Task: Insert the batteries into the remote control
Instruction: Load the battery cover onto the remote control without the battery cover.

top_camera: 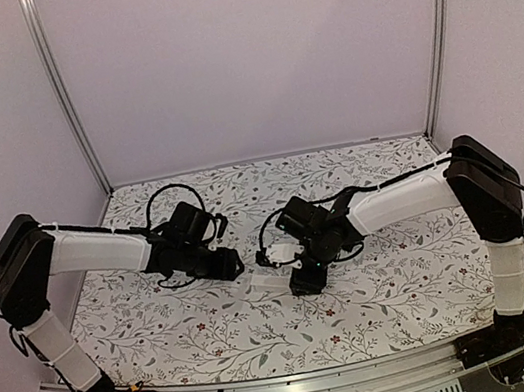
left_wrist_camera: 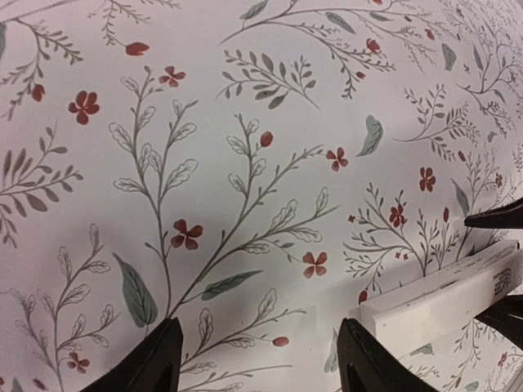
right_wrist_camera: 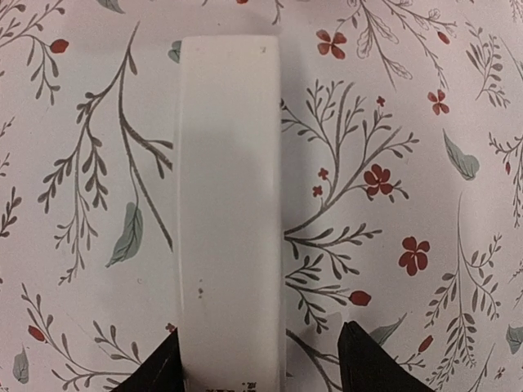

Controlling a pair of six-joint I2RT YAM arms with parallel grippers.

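The remote control [right_wrist_camera: 231,204] is a long white bar lying flat on the flowered table. It shows in the top view [top_camera: 269,281] between the two grippers and in the left wrist view [left_wrist_camera: 445,298] at the lower right. My right gripper [right_wrist_camera: 257,339] is open and straddles the remote's near end; its left finger is against the bar and its right finger stands apart from it. In the top view the right gripper [top_camera: 303,283] is low over the table. My left gripper [left_wrist_camera: 257,331] is open and empty, just left of the remote's end [top_camera: 231,264]. The batteries are out of view.
The table [top_camera: 390,285] has a white cloth with red flowers and grey leaves. A small white piece [top_camera: 277,252] lies close under the right wrist, behind the remote; I cannot tell what it is. Metal posts stand at the back corners.
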